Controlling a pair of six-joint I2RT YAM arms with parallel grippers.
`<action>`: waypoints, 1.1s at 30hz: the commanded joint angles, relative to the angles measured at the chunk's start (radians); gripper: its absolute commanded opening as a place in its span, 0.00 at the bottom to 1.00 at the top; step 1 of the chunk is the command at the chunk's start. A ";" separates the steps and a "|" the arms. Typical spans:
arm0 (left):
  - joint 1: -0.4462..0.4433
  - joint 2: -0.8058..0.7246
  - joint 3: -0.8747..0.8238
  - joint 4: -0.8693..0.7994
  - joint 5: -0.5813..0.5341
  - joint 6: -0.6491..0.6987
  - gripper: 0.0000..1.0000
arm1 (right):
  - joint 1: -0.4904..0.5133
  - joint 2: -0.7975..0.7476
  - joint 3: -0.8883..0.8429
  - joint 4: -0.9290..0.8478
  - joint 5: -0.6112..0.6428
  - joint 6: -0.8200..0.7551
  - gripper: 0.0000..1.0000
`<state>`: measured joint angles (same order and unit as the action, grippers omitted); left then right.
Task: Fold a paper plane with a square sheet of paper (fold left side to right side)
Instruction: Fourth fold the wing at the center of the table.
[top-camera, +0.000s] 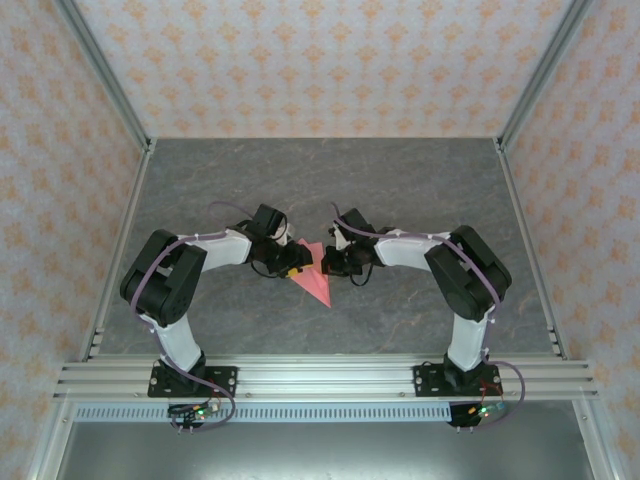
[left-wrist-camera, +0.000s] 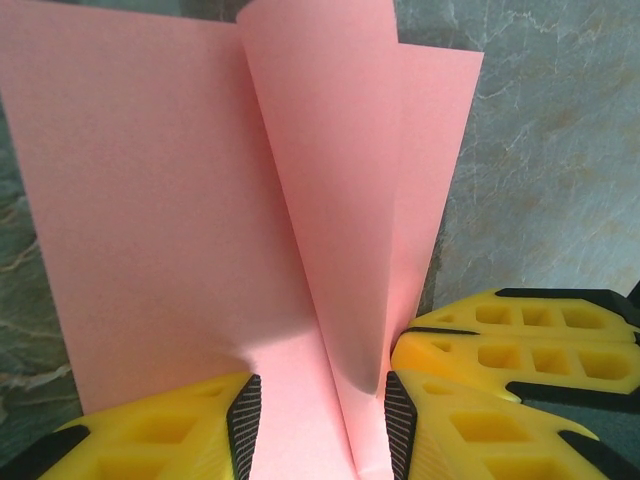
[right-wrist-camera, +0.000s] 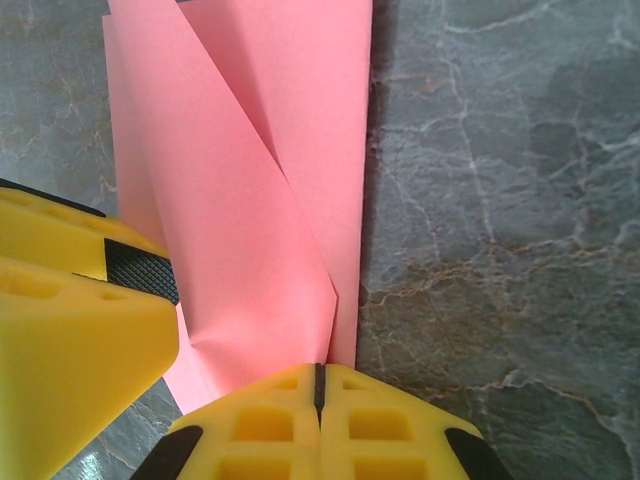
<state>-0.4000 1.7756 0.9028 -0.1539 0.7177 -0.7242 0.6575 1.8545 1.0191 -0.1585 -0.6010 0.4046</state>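
Observation:
The square sheet of paper (top-camera: 316, 276) is salmon pink and lies as a pointed shape on the grey table, between the two grippers. In the left wrist view one flap (left-wrist-camera: 330, 150) stands up from the flat sheet (left-wrist-camera: 150, 200). My left gripper (left-wrist-camera: 322, 425) is open and straddles the paper, with the raised flap close to its right finger. My right gripper (right-wrist-camera: 320, 385) is shut, and the flap's (right-wrist-camera: 230, 230) lower edge runs into the seam between its tips. The right gripper's fingers (left-wrist-camera: 520, 350) touch the paper's right edge, close beside the left gripper. In the top view the left gripper (top-camera: 291, 266) and right gripper (top-camera: 334, 263) flank the paper.
The marble-grey table (top-camera: 400, 190) has bare surface on every side of the paper. Patterned walls with metal corner posts (top-camera: 105, 75) close off the back and sides. An aluminium rail (top-camera: 320, 380) carrying both arm bases runs along the near edge.

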 joint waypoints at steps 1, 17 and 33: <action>-0.004 -0.014 0.014 -0.064 -0.064 0.029 0.42 | 0.007 0.023 0.023 -0.078 0.073 -0.031 0.00; -0.004 0.001 0.006 -0.060 -0.072 0.031 0.41 | 0.013 -0.065 0.016 -0.048 0.046 -0.023 0.00; -0.004 -0.005 0.002 -0.054 -0.069 0.029 0.41 | 0.016 0.002 0.030 -0.066 0.071 -0.035 0.00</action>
<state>-0.4000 1.7756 0.9081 -0.1669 0.7136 -0.7067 0.6655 1.8332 1.0283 -0.1894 -0.5632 0.3908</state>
